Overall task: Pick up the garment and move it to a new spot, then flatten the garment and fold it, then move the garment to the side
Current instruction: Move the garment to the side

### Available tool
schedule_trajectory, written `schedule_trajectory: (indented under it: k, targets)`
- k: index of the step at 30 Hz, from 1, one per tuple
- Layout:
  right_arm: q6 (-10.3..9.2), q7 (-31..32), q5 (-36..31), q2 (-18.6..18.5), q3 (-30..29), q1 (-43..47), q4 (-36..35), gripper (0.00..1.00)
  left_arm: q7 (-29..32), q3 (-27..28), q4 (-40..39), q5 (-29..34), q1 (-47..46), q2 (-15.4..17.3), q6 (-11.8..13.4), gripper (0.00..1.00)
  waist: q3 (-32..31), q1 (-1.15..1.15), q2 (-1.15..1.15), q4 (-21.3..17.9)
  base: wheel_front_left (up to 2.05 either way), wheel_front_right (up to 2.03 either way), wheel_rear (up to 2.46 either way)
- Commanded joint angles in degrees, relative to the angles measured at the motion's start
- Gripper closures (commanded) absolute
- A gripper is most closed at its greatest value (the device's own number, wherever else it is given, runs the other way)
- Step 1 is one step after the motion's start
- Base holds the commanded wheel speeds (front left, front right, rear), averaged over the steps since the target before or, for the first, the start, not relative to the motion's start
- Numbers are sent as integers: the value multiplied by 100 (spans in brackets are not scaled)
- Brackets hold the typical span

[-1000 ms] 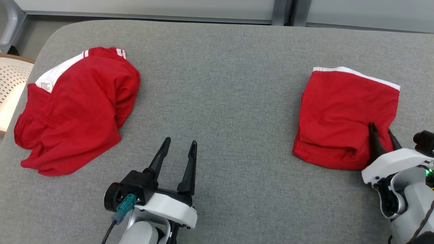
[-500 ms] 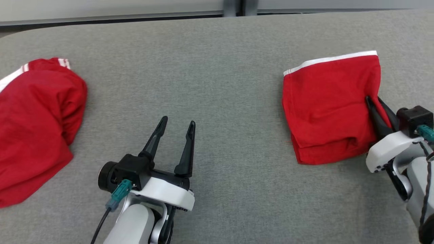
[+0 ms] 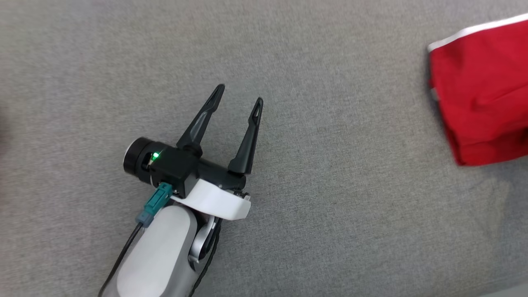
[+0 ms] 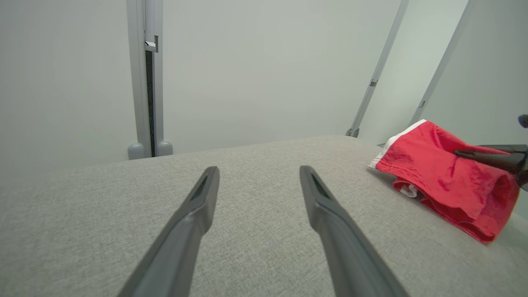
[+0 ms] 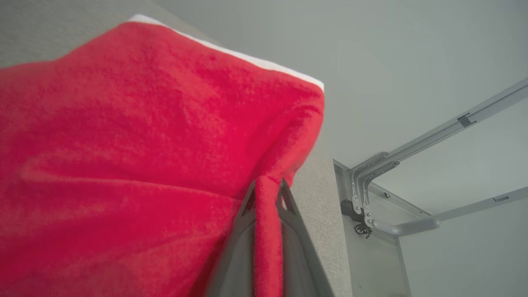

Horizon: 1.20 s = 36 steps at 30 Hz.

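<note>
The folded red cloth garment with a white band lies at the right of the grey fabric-covered table, close to its edge. Bare cloth spreads wide between it and the left gripper, whose fingers stand apart, holding nothing. The right gripper is clamped on a raised fold of the garment — a second ago its fingers stood apart there, and the head camera has swung since.
</note>
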Motion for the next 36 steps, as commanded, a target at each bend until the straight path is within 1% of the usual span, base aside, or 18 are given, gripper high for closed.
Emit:
schedule_trajectory:
  k: [1, 5, 7, 11, 12, 13, 14, 19, 22, 24, 25, 30, 34, 36]
  targets:
    - [-5, -66, -31, -155, -58, -173, 112, 100, -1, -25, -39, 62, -168, 32, -47, 0, 360, 0, 0, -196, 0, 0, 0]
    - [-4, -99, -242, -371, -180, -364, 515, 100, -1, -135, -63, 145, -357, 36, -124, 0, 591, 0, 0, -115, 0, 0, 0]
    - [-5, -120, -346, -453, -482, -530, 830, 100, -1, -194, -87, 146, -417, 31, -147, 0, 658, 0, 0, -29, 0, 0, 0]
    - [-5, -142, -427, -394, -808, -654, 1101, 100, -1, -199, -95, 93, -395, 29, -99, 0, 645, 0, 0, 90, 0, 0, 0]
    - [-5, -147, -446, -391, -884, -692, 1139, 97, -1, -205, -88, 92, -366, 28, -99, 0, 630, 0, 0, 115, 0, 0, 0]
    - [-5, -147, -441, -365, -986, -710, 1184, 62, -1, -215, -78, 83, -336, 28, -101, 0, 607, 0, 0, 143, 0, 0, 0]
    - [-5, -147, -367, -290, -1057, -688, 1277, 0, -1, -223, -71, 69, -300, 28, -100, 0, 576, 0, 0, 168, 0, 0, 0]
    - [-5, -158, -491, -177, -1241, -765, 1394, 0, -1, -196, -59, -30, -202, 30, -53, 0, 342, 0, 0, 287, 0, 0, 0]
    - [-5, -156, -574, -53, -1357, -714, 1205, 0, -1, -172, -95, -138, -105, 28, -8, 0, 101, 0, 0, 366, 0, 0, 0]
    - [-5, -156, -524, 105, -1414, -618, 1039, 0, -1, -134, -107, -224, -27, 32, 36, 0, -103, 0, 0, 418, 0, 0, 0]
    - [-5, -156, -524, 105, -1414, -618, 1039, 0, -1, -134, -107, -224, -27, 32, 36, 0, -103, 0, 0, 418, 0, 0, 0]
    - [-5, -157, -294, 508, -1584, -422, 502, 0, -1, -30, -86, -329, 207, 29, 79, 0, -673, 0, 0, 618, 0, 0, 0]
    - [-4, -157, -107, 811, -1543, -102, 43, 0, -1, 149, -104, -383, 415, 30, 150, 0, -1113, 0, 0, 849, 0, 0, 0]
    - [-4, -158, 117, 997, -1594, 64, -200, 0, -1, 266, -113, -389, 520, 24, 168, 0, -1310, 0, 0, 951, 0, 0, 0]
